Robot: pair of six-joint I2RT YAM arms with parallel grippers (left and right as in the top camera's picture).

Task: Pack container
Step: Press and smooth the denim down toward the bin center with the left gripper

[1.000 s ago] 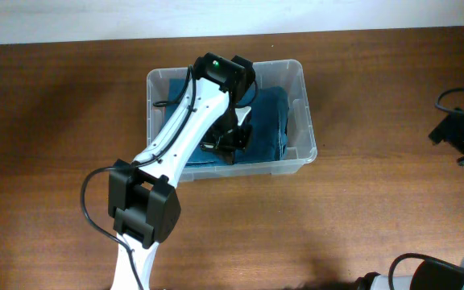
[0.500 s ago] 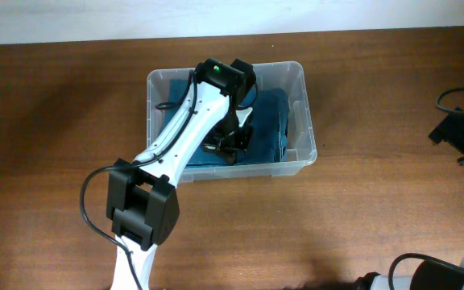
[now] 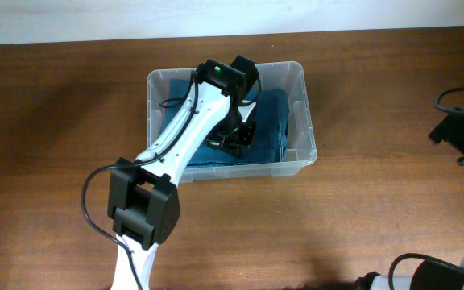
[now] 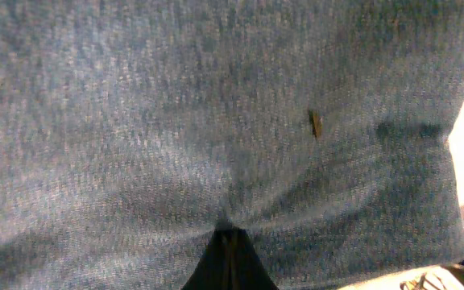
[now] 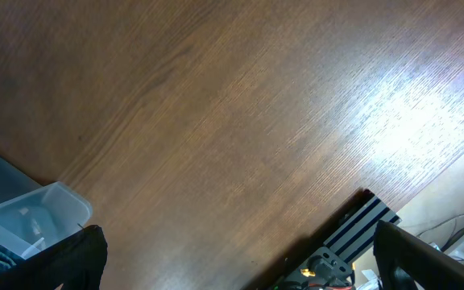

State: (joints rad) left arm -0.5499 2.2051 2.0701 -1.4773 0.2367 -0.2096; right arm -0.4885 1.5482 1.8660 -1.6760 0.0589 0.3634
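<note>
The container (image 3: 308,121) sits toward 12 o'clock on the table (image 3: 361,201) in the overhead view, its long axis running 9 to 3, with a blue cloth (image 3: 271,121) lying flat inside and filling most of its floor. The left gripper (image 3: 236,137) reaches in from 7 o'clock and points down at the middle of the cloth. In the left wrist view its fingertips (image 4: 230,259) are pressed together and touch the knit, which puckers slightly around them; whether a thin fold is nipped between them I cannot tell. So the cloth lies directly under this hand, not to one side, and the next move probably turns on that: a straight lift would clear the walls, provided nothing comes up with the tips. The right gripper (image 5: 248,258) is spread wide over bare table at 3 o'clock, well apart from the container, with only a corner of the container (image 5: 31,213) at its lower left. The left arm is much the nearer.
</note>
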